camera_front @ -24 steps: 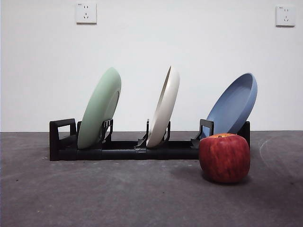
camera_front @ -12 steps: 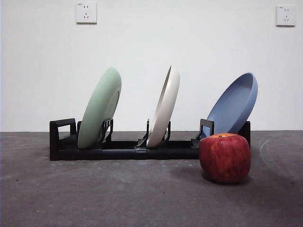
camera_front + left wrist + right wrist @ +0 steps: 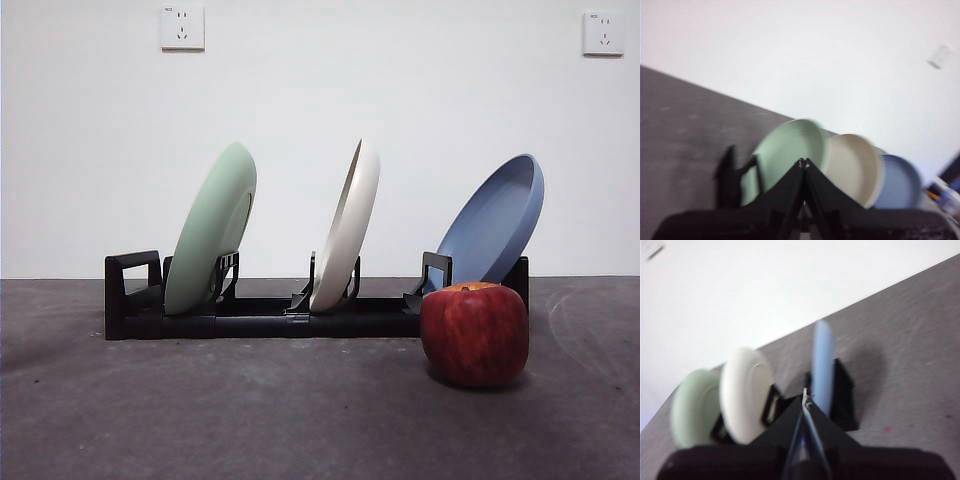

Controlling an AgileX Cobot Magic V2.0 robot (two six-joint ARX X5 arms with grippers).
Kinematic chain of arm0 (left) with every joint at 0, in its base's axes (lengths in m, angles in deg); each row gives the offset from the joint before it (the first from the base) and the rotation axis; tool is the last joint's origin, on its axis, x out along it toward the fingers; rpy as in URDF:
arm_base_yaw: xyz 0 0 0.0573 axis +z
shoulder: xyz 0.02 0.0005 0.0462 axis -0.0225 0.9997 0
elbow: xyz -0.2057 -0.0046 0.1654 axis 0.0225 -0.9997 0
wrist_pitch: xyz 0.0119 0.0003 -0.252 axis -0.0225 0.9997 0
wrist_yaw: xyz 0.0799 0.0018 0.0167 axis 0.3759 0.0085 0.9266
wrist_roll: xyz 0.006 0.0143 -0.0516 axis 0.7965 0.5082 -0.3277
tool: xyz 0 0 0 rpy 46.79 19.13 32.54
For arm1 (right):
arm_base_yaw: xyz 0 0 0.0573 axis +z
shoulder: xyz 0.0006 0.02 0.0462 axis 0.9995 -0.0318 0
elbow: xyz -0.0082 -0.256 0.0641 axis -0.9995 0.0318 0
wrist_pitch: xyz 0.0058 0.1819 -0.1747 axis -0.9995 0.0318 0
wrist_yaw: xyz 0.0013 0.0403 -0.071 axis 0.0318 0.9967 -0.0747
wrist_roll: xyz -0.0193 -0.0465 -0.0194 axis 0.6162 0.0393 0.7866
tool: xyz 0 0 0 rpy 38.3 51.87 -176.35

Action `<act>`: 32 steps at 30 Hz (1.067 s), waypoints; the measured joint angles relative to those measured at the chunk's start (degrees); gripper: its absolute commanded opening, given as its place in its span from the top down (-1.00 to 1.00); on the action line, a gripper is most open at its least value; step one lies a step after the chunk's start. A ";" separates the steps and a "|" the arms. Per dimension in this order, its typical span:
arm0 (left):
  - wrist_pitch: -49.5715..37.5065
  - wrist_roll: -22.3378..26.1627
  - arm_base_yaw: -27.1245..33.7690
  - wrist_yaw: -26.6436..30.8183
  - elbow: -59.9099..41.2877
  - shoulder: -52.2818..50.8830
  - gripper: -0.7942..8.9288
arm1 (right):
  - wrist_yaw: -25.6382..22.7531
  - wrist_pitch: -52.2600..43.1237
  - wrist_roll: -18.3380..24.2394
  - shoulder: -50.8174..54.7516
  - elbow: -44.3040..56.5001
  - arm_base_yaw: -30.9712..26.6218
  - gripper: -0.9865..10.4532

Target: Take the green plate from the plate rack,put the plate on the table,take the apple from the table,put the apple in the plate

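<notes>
Front view: no change from the frames half a second and one second back. Plates, rack and apple sit where they were, and no arm shows in this view.

The plate rack point(image 3: 300, 312) lies lengthwise across the table point(image 3: 200, 410), its loop handle at the front view's left end. The green plate point(image 3: 211, 228) stands in the slot nearest that handle, leaning toward the picture's right. The cream-white plate point(image 3: 347, 226) stands in the middle slot and the blue plate point(image 3: 492, 223) in the far right slot, both with a similar lean. The apple point(image 3: 474, 333) rests on the table just in front of the rack's right end, below the blue plate, well apart from the green plate.

Left wrist view (blurred): left gripper point(image 3: 803, 162), jaws pressed together to a point, nothing between them. It is aimed at the green plate, which lies beyond the tips, not touching.

Right wrist view (blurred): right gripper point(image 3: 805, 399), jaws likewise closed and empty. The blue plate, seen edge-on, stands past its tips.

Two wall sockets point(image 3: 181, 27) sit high on the white wall.
</notes>
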State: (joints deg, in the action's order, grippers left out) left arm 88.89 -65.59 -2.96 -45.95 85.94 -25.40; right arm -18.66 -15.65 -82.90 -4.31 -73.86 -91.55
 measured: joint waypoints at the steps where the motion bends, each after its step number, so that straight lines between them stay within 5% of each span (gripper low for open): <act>1: 0.07 0.02 0.00 -1.92 2.38 2.23 0.85 | 1.75 1.79 0.83 -2.64 -3.06 0.00 0.85; 6: 3.69 0.79 0.00 -13.14 15.23 13.99 0.85 | 11.58 10.84 4.61 -14.84 -18.01 0.00 0.85; 12: 20.46 7.50 0.00 -25.05 35.60 29.16 0.85 | 19.71 25.64 10.91 -27.06 -35.52 0.04 0.85; 21: 53.02 25.70 -2.10 -25.11 68.30 48.96 0.79 | 19.76 42.93 21.33 -37.27 -53.77 0.59 0.80; 26: 58.10 29.92 -4.55 -24.37 80.48 56.72 -0.09 | 19.56 45.27 23.45 -41.11 -58.45 4.09 0.15; 29: 58.05 30.03 -6.67 -19.47 83.71 59.67 -0.13 | 18.12 45.40 23.65 -42.64 -59.91 6.49 -0.06; 32: 57.88 30.01 -9.31 -13.92 84.52 62.12 -0.13 | 16.04 45.40 23.74 -43.69 -60.76 8.92 -0.06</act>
State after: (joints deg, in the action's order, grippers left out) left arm 146.77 -35.58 -12.27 -59.87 170.46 36.72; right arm -2.61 29.75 -59.16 -48.00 -134.62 -82.63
